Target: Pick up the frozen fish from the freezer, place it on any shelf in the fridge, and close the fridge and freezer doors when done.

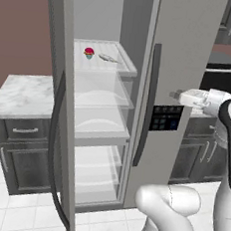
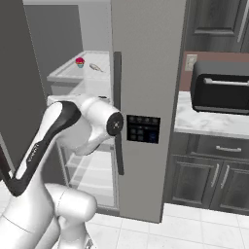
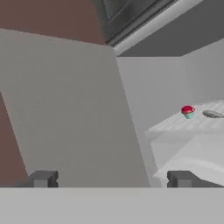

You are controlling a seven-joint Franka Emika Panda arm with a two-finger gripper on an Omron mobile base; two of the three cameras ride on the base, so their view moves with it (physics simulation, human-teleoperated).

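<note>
The frozen fish (image 1: pixel 108 58) (image 2: pixel 96 67) (image 3: pixel 213 114) lies flat on the top clear shelf (image 1: pixel 127 63) of the open fridge half, right of a red-topped cupcake (image 1: pixel 89 53) (image 3: pixel 188 112). That half's door (image 1: pixel 63 107) stands swung out wide to the left. The freezer door (image 1: pixel 188 54) with the black control panel (image 1: pixel 166 117) (image 2: pixel 143 129) is shut. My gripper (image 1: pixel 173 95) (image 3: pixel 111 179) hangs in front of the shut door, at about panel height, below and right of the fish. It is open and holds nothing.
A marble counter (image 1: pixel 24 94) on dark cabinets stands left of the unit, behind the open door. On the right counter (image 2: pixel 209 121) sits a black oven box (image 2: pixel 221 87). The open door's long dark handle (image 1: pixel 56 132) juts toward the base.
</note>
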